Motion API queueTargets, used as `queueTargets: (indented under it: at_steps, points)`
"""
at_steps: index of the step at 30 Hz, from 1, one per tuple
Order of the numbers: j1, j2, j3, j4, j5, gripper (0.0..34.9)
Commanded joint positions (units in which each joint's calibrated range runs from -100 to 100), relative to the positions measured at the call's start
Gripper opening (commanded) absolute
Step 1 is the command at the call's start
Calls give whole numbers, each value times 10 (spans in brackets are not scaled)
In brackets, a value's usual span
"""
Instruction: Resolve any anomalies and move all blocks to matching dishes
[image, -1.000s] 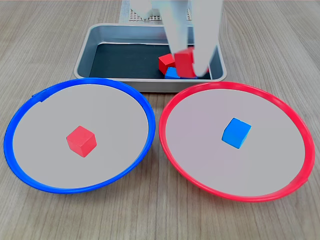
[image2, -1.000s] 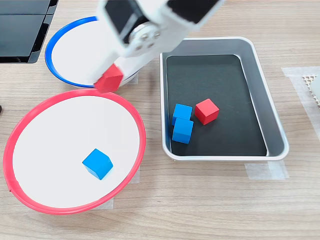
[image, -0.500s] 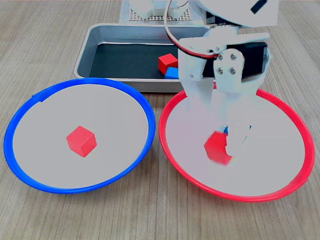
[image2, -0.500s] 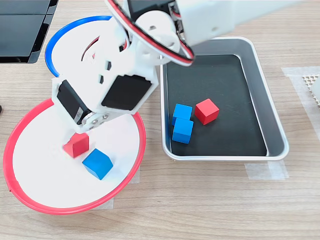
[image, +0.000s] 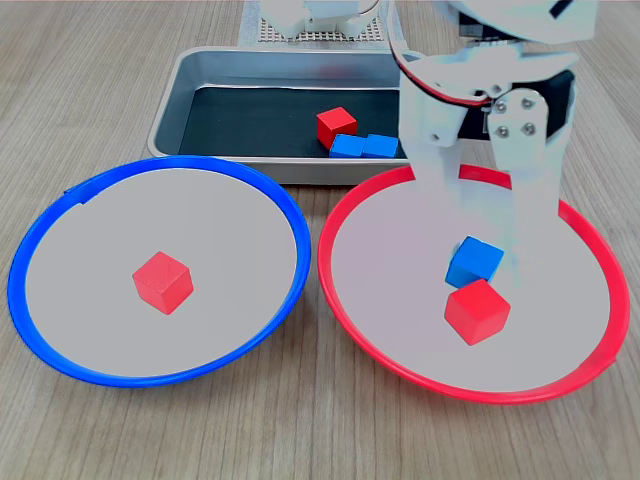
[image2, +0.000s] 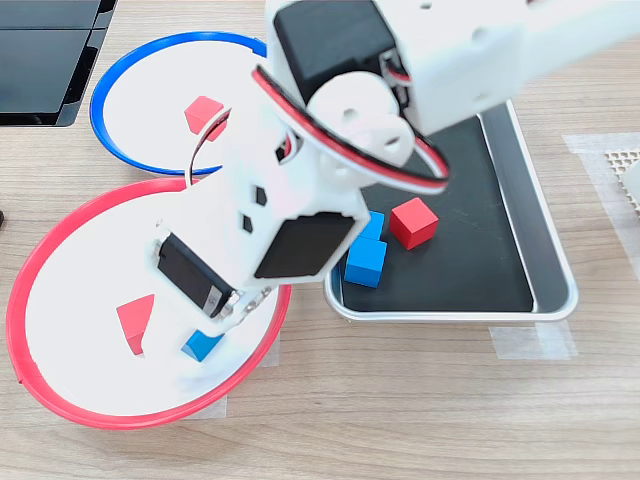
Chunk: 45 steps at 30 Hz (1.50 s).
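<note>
We cannot tell the gripper's (image: 487, 262) jaw state. It hovers over the blue block (image: 473, 263), beside 1 red block (image: 477, 311), in the red-rimmed dish (image: 345, 215). We should straddle only blue, squarely.

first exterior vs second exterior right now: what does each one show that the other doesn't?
Only the first exterior view: the blue block in the red-rimmed dish almost whole, with the red block right in front of it.

Only the second exterior view: a black panel at the top left and tape beside the tray.

Both: the arm over the red-rimmed dish, a red block in the blue-rimmed dish, and two blue blocks plus one red block in the tray.
</note>
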Motion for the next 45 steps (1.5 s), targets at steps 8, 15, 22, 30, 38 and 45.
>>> queueTargets:
  at_steps: [8, 15, 22, 30, 38, 45]
  points:
    - [-5, 5, -22, 17, 11, 104]
    - [11, 11, -23, 24, 21, 3]
    - [21, -36, -27, 60, 8, 1]
    - [67, -110, -68, 167, -10, 1]
    - [76, -97, -48, 124, 6, 69]
    - [70, -2, -127, 83, -26, 188]
